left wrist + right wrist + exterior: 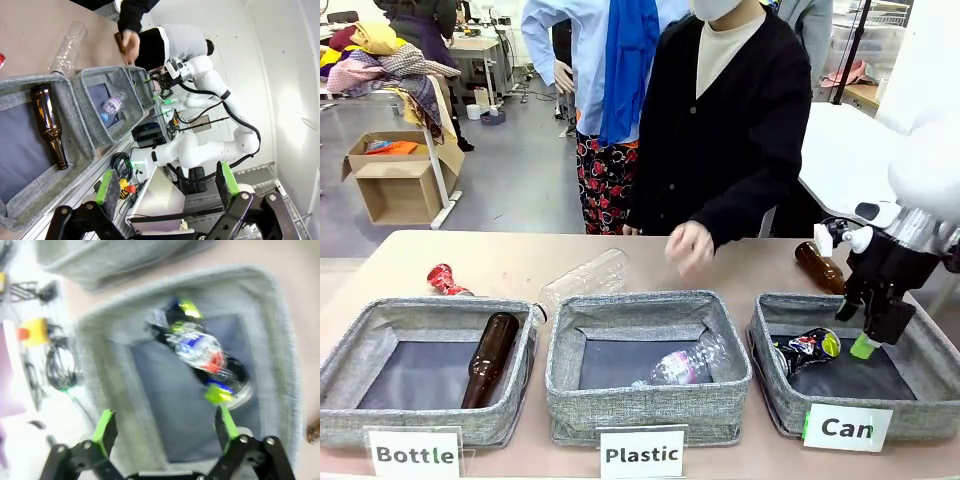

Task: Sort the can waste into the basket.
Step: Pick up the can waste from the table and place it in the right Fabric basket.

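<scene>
While right end effector (855,328) hung released over Can basket (932,420), lower right, black can (807,349) lay inside; red can (444,280) lay on bench (510,258), middle left. Judged light, thin, dentable, slick; take across crushed waist. Also released: left end effector (167,182).

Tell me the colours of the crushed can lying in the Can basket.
Black can with yellow-green, blue and red print; sharpest in the front view.
</scene>
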`<action>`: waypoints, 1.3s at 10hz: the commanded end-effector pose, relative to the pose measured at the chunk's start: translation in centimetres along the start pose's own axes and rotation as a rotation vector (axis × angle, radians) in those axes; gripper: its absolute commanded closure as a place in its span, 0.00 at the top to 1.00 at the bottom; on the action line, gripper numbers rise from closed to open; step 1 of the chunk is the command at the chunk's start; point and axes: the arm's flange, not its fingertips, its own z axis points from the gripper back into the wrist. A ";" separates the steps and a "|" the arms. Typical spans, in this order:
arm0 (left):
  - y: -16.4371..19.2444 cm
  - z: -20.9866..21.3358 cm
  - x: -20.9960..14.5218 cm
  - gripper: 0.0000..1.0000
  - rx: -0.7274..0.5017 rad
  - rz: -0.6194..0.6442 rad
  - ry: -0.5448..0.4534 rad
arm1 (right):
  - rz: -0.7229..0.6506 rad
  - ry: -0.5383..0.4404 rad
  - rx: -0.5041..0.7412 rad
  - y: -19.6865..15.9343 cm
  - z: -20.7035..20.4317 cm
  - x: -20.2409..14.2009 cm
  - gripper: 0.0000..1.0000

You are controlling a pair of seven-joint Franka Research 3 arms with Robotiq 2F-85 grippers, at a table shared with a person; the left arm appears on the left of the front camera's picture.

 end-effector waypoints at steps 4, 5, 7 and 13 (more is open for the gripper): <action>-0.1 0.2 -0.2 1.00 -0.004 0.007 0.008 | -0.721 -1.117 1.337 -4.8 5.1 -6.6 1.00; -0.1 0.2 -0.2 1.00 -0.004 0.007 0.008 | -0.913 -1.374 1.353 -4.7 4.6 -8.1 1.00; -0.1 0.2 -0.2 1.00 -0.004 0.007 0.008 | -1.204 -1.734 1.232 -3.1 4.1 -9.9 1.00; -0.1 0.2 -0.2 1.00 -0.004 0.007 0.008 | -0.820 -0.813 0.882 -3.6 4.6 -11.4 1.00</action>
